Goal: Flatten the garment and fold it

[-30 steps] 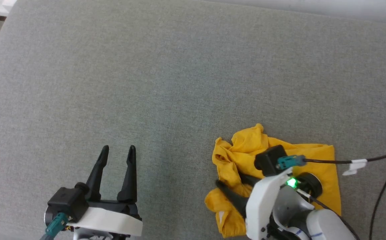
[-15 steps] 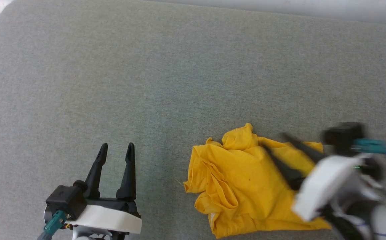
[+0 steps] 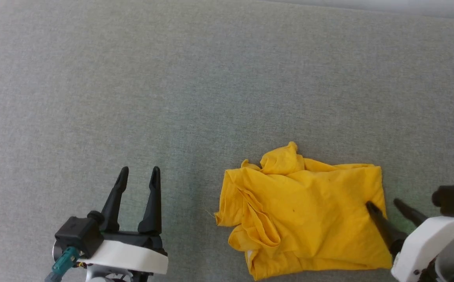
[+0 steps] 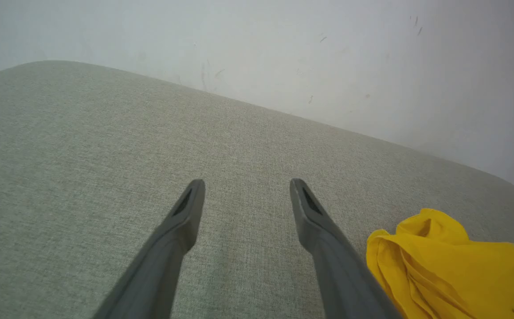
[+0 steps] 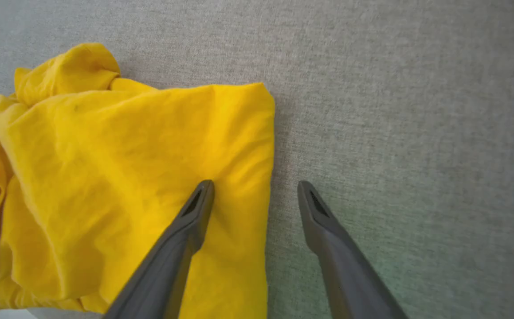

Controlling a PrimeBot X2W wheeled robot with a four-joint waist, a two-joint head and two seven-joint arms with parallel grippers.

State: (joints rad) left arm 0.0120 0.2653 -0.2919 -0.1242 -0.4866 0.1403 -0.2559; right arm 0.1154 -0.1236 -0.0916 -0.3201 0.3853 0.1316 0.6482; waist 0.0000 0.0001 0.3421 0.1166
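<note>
Garment (image 3: 301, 211) lies crumpled on the grey cushion (image 3: 172, 78), long axis left to right, low and right in the head view. Right pincer (image 3: 383, 203) is wide open and empty, one finger over the garment's right edge. Left pincer (image 3: 140, 170) is open, empty, well apart. Right arm nearer.

Just a grey woven-fabric cushion (image 3: 211, 78) with rounded corners, scuffed whitish wall (image 4: 327, 53) right behind its far edge.

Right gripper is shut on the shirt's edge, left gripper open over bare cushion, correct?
No: the right gripper is open, straddling the edge of the yellow shirt, as the right wrist view shows. The left gripper is open over bare cushion.
</note>
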